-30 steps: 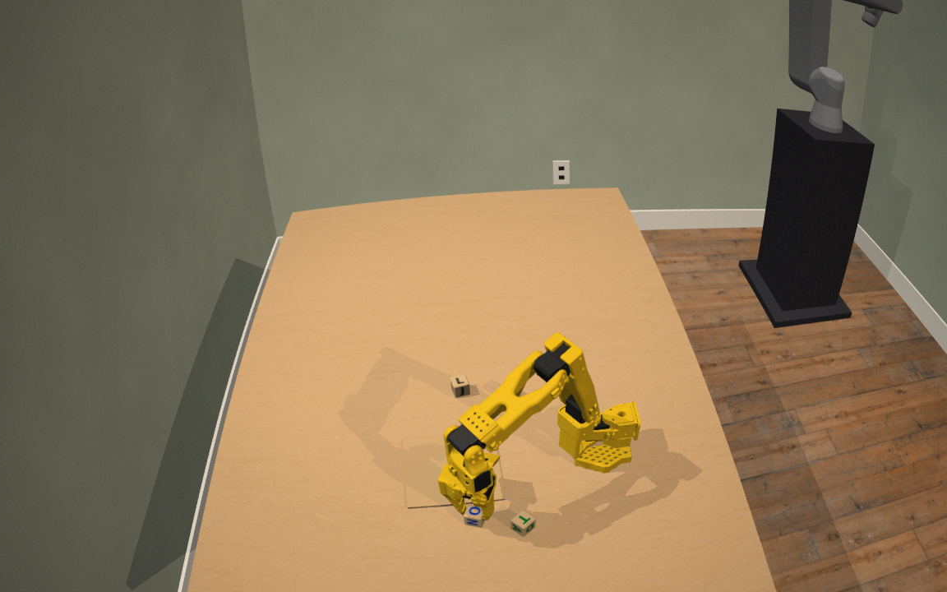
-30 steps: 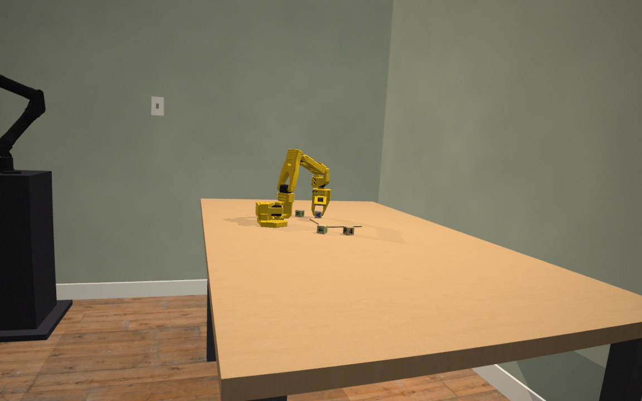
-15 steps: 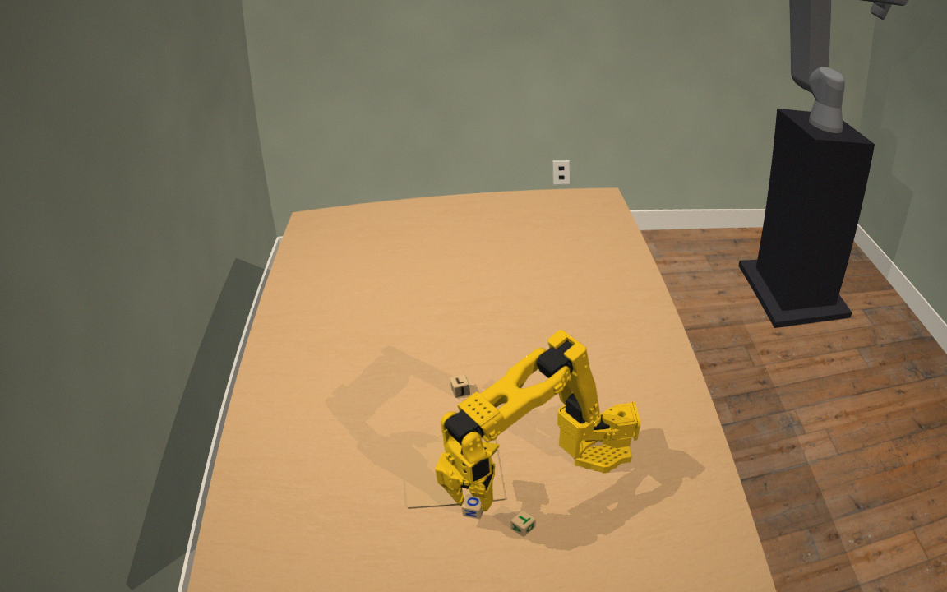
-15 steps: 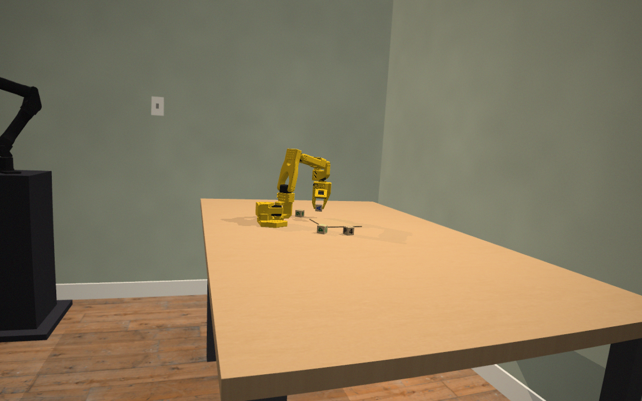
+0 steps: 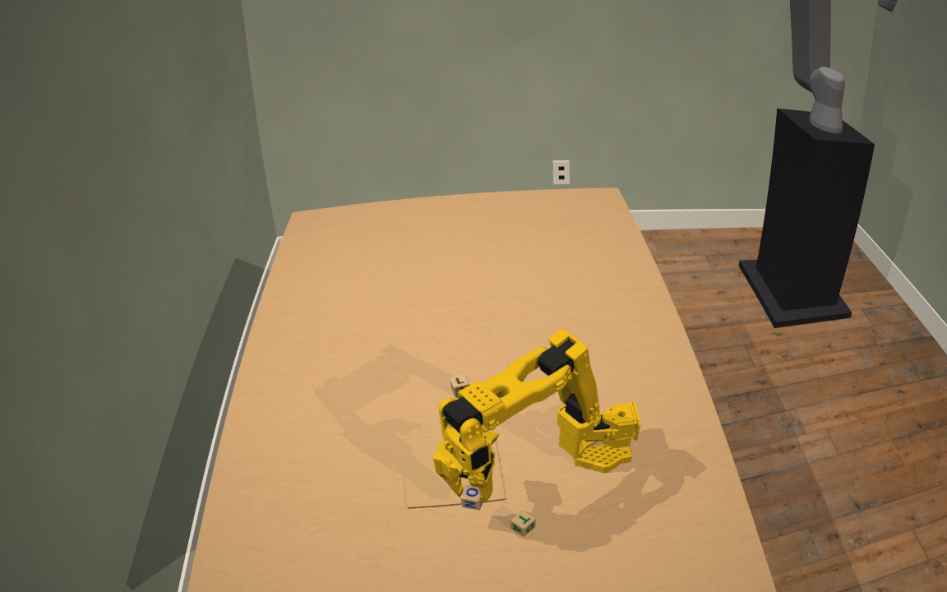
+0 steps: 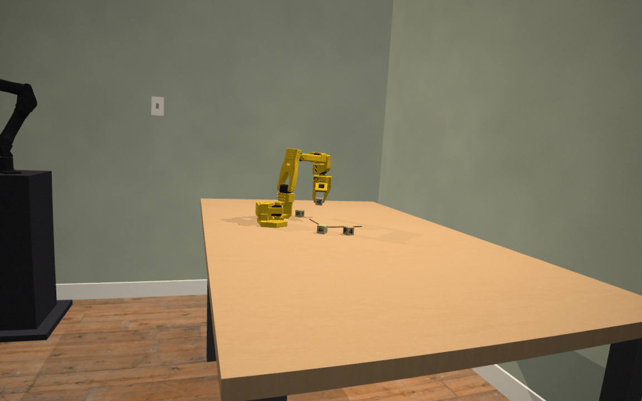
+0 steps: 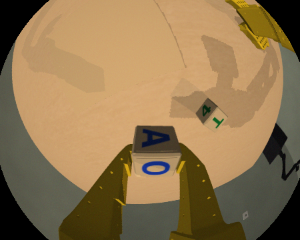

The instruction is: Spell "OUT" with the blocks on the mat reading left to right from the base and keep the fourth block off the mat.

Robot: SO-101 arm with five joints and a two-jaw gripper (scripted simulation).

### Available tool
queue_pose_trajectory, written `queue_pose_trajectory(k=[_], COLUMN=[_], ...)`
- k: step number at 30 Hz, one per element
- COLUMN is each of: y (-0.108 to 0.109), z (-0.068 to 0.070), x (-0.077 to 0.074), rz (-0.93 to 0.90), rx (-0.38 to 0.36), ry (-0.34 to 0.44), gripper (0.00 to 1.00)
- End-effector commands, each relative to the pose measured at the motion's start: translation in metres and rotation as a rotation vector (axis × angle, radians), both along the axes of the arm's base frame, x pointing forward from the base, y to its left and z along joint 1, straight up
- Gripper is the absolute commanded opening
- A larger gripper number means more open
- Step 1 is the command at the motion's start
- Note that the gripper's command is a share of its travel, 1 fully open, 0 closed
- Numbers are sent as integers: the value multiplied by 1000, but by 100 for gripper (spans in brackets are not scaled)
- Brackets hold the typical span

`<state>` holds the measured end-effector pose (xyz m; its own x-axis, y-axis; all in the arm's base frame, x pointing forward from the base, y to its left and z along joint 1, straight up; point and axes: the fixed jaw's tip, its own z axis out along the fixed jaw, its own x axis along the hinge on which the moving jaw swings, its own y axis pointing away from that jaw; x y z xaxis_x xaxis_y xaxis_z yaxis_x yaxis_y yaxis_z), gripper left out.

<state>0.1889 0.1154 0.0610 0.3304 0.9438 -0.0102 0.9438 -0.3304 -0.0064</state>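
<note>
My gripper (image 5: 473,493) (image 6: 319,200) (image 7: 155,166) is shut on the O block (image 5: 471,498) (image 6: 319,201) (image 7: 156,164), which hangs above the table with the O on top. The T block (image 5: 523,523) (image 6: 299,213) (image 7: 211,115) lies off the mat, T up and turned askew. The thin mat (image 5: 422,494) (image 7: 133,43) lies flat, partly hidden by the arm in the top view. The L block (image 5: 459,383) (image 6: 348,230) stands off the mat. Another block (image 6: 321,229) with a green side letter stands near it; its top is unreadable and the arm hides it in the top view.
The arm's base (image 5: 598,452) (image 6: 272,223) stands on the wooden table (image 5: 403,272) (image 6: 388,289). The arm passes over the area between its base and the mat. A second, distant arm stands on a black pedestal (image 5: 804,220) (image 6: 4,254) beyond the table.
</note>
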Motion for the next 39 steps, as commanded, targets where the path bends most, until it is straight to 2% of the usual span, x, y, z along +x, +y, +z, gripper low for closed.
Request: queue_pose_trajectory(k=[1, 19, 31, 33, 39], y=[3, 0, -8, -8, -14], z=[16, 16, 15, 15, 15], x=[6, 7, 8, 8, 9], rz=[0, -104, -392, -392, -608], rx=[46, 48, 53, 53, 56], ry=[-69, -67, -64, -64, -61], gripper=[0, 0, 0, 0, 0])
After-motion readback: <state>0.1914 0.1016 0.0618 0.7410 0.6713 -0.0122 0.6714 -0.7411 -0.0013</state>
